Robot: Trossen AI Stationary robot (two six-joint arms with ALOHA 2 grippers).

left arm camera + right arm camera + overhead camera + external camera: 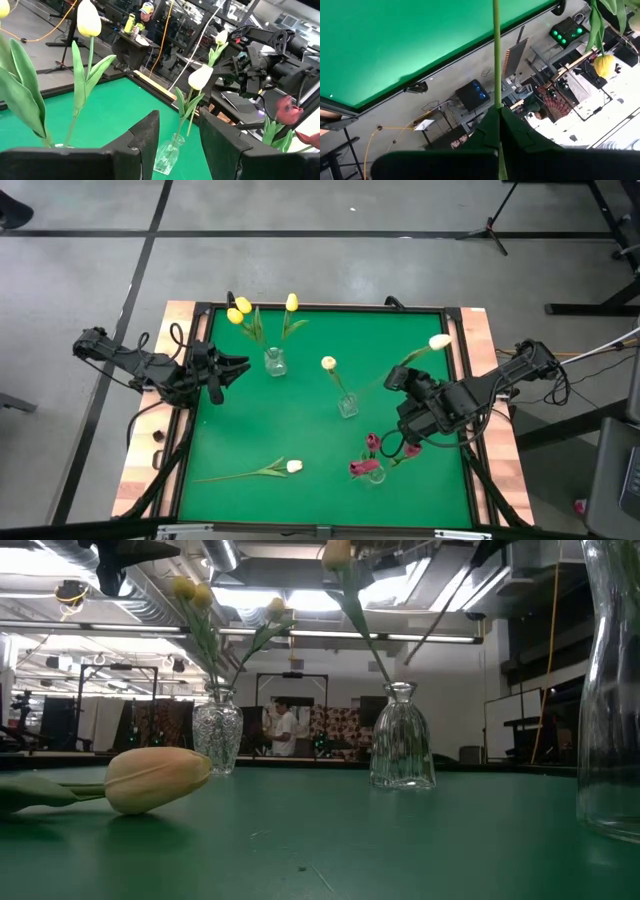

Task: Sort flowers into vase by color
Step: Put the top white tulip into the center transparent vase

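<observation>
Three glass vases stand on the green table (pixel 300 420): one with yellow tulips (pixel 240 311) at the rear left, a middle vase (pixel 347 406) with one cream-white tulip (pixel 328 364), and a front vase (pixel 374 473) with dark red tulips (pixel 372 442). The right gripper (pixel 400 379), pinched tight on a thin green stem, holds a cream-white tulip (pixel 440 341) aloft just right of the middle vase, its head angled toward the table's right rail. Another cream-white tulip (pixel 294 466) lies flat on the mat near the front left, well apart from the vases. The left gripper (pixel 232 366) waits at the left edge beside the yellow vase, fingers spread with nothing between them.

These artificial flowers look very light, with slender, springy stems that likely bend and swing under the head's weight. A mid-stem grip, below the leaves, probably steers the stem's end best; the soft heads should be left alone. The narrow-necked vases seem light and easily tipped.
</observation>
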